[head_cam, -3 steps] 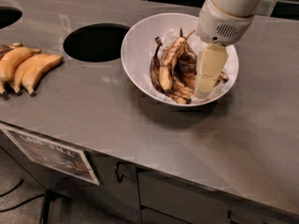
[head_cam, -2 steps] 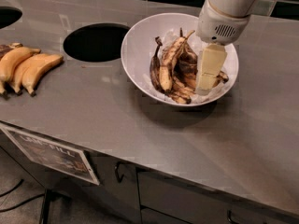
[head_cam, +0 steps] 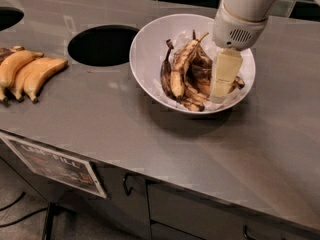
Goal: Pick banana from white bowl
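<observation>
**Gripper parked in bowl: next to no change**

Moved since a second ago: almost nothing. The gripper [head_cam: 220, 91] sits in the same spot, and bowl and fruit are unshifted.

Far left of the counter [head_cam: 150, 144]: a bunch of yellow bananas [head_cam: 30, 74], well clear of the work. Not your target. Next, a round hole [head_cam: 102, 45] in the counter, just beside the bowl.

White bowl [head_cam: 145, 44]: the banana [head_cam: 182, 71] lies inside, among other overripe pieces, stems pointing up and back.

Right side of the bowl: the gripper reaches down inside, touching or nearly touching the right edge of the heap. You cannot tell whether it is spread or closed, nor whether it has anything.

Handling, as a judgement: light, soft, likely mushy, with a slick, tearable peel. Take it mid-body with gentle pressure. The stem end may snap off.
</observation>
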